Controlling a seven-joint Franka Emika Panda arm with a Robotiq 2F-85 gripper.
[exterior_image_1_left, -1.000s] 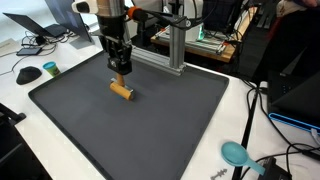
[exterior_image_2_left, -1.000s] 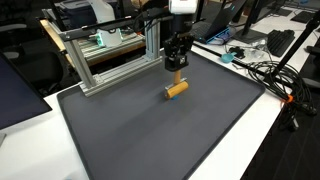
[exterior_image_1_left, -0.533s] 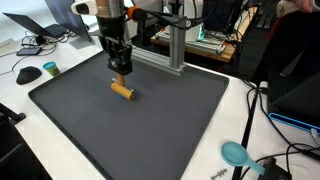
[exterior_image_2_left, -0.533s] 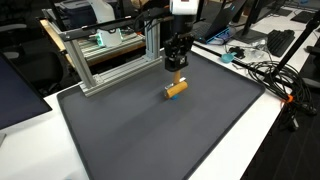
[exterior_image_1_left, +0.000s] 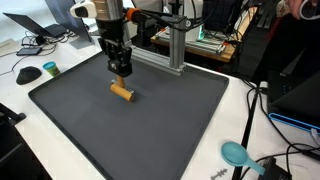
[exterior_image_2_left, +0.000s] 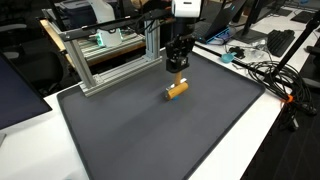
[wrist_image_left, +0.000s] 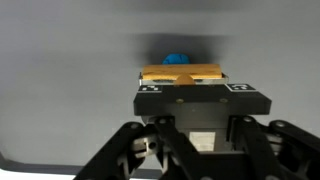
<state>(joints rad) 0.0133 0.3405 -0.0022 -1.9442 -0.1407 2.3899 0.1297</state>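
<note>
Cork-coloured cylinder (exterior_image_1_left: 122, 91), short and orange-tan, lies on its side on the dark grey mat (exterior_image_1_left: 150, 130) in both exterior views (exterior_image_2_left: 176, 89), toward the far part of the mat and angled to its edges. A small blue lump rests on the mat right by it.

My gripper (exterior_image_1_left: 120, 69) grips the cylinder's upright handle, pointing straight down; in an exterior view (exterior_image_2_left: 177, 67) it sits over the cylinder's middle. In the wrist view the cylinder (wrist_image_left: 180, 73) shows at my fingers as a tan bar with a blue spot behind it, and I cannot make out what that spot is. My fingers hold the cylinder's handle. They are closed on it.

Behind me an aluminium frame (exterior_image_2_left: 105, 50) stands on the far edge of the mat, seen also in an exterior view (exterior_image_1_left: 175, 45). The mat lies on a white table (exterior_image_1_left: 60, 165). Near one table corner lies a teal scoop-shaped object (exterior_image_1_left: 236, 153) with cables beside it; at another side sits a dark mouse (exterior_image_1_left: 29, 73) and a small round teal thing (exterior_image_1_left: 50, 68).
</note>
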